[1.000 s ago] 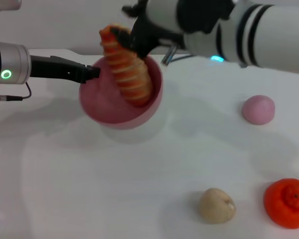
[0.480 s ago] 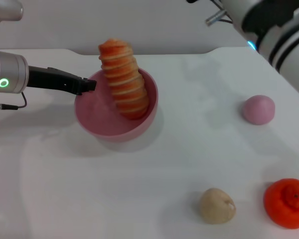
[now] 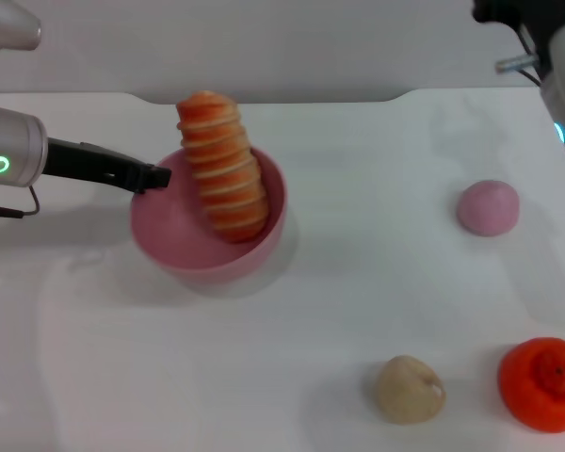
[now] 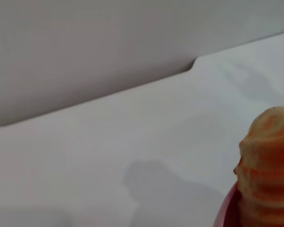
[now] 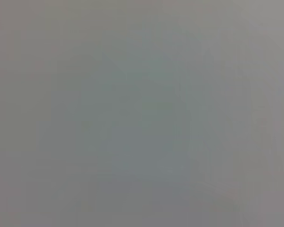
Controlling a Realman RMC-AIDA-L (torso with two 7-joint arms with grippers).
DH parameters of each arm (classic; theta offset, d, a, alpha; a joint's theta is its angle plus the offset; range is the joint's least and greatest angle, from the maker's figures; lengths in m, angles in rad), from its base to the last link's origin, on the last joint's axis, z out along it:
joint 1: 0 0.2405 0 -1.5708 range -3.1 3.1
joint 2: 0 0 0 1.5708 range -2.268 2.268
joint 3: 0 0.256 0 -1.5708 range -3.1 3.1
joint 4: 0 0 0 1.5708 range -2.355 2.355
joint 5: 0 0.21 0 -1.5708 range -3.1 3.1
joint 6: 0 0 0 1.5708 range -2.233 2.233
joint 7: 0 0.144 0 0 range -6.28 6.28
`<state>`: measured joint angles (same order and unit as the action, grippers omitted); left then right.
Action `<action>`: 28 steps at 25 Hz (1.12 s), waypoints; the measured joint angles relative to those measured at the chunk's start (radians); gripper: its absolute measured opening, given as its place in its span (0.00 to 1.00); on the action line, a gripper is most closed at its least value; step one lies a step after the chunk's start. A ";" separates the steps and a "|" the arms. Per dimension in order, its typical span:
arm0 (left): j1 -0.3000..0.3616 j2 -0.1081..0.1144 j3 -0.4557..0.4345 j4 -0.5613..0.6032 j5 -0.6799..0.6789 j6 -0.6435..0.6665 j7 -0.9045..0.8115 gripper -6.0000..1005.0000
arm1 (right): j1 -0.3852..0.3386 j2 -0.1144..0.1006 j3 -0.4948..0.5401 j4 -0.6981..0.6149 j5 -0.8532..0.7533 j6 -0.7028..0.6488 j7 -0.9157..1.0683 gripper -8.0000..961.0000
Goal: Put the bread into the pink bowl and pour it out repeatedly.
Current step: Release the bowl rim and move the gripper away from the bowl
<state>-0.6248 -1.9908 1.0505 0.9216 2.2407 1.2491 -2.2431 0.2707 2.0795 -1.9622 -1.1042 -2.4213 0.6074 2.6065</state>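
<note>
The left gripper (image 3: pixel 155 176) reaches in from the left side of the head view and meets the left rim of the bowl (image 3: pixel 184 247). Its dark tip sits right at the rim, and it looks closed on that edge, holding the bowl.

The bowl is held above the white tabletop (image 3: pixel 292 339), tipped a little so its opening faces up and toward the camera. The bread (image 3: pixel 221 169) stands nearly upright in the bowl, leaning slightly. Its lower end rests on the inner wall on the side away from the gripper, and its upper half rises well above the rim. The left wrist view shows the top of the bread (image 4: pixel 267 165) and a sliver of the bowl's rim (image 4: pixel 227 210) against the tabletop.

The right arm (image 3: pixel 556 38) is raised at the far right edge, well away from the bowl; its gripper is out of view.

Right of the bowl, well apart, lies a pink bun (image 3: pixel 488 207). Nearer the camera than the bun are a beige lump (image 3: pixel 409 388) and an orange fruit (image 3: pixel 543 383).
</note>
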 joint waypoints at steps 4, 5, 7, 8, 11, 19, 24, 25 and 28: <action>-0.007 0.011 0.000 0.000 0.039 0.020 -0.033 0.18 | -0.009 0.001 -0.001 0.065 0.001 0.042 0.026 0.43; -0.007 0.011 0.000 0.000 0.039 0.020 -0.033 0.18 | -0.009 0.001 -0.002 0.079 0.001 0.046 0.036 0.43; -0.008 0.015 0.001 -0.001 0.044 0.023 -0.038 0.18 | -0.010 0.002 -0.002 0.101 0.001 0.049 0.056 0.43; -0.008 0.023 0.009 -0.010 0.061 0.024 -0.044 0.18 | -0.010 0.002 -0.001 0.110 0.001 0.052 0.066 0.43; -0.001 0.024 0.010 -0.013 0.086 0.024 -0.050 0.18 | -0.013 0.002 0.000 0.130 0.002 0.066 0.091 0.43; 0.021 0.020 0.011 -0.014 0.117 0.019 -0.066 0.18 | -0.012 0.001 -0.006 0.150 0.002 0.078 0.098 0.43; 0.022 0.018 0.012 -0.019 0.124 0.017 -0.067 0.18 | -0.011 0.000 -0.009 0.152 -0.003 0.079 0.098 0.43; 0.022 0.017 0.013 -0.021 0.124 0.017 -0.067 0.18 | -0.011 0.001 -0.009 0.152 -0.003 0.079 0.098 0.43; 0.022 0.017 0.019 -0.024 0.124 0.016 -0.067 0.18 | -0.011 0.000 -0.010 0.153 -0.003 0.079 0.098 0.43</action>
<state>-0.6024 -1.9737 1.0697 0.8978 2.3646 1.2655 -2.3102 0.2592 2.0800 -1.9720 -0.9513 -2.4246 0.6868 2.7044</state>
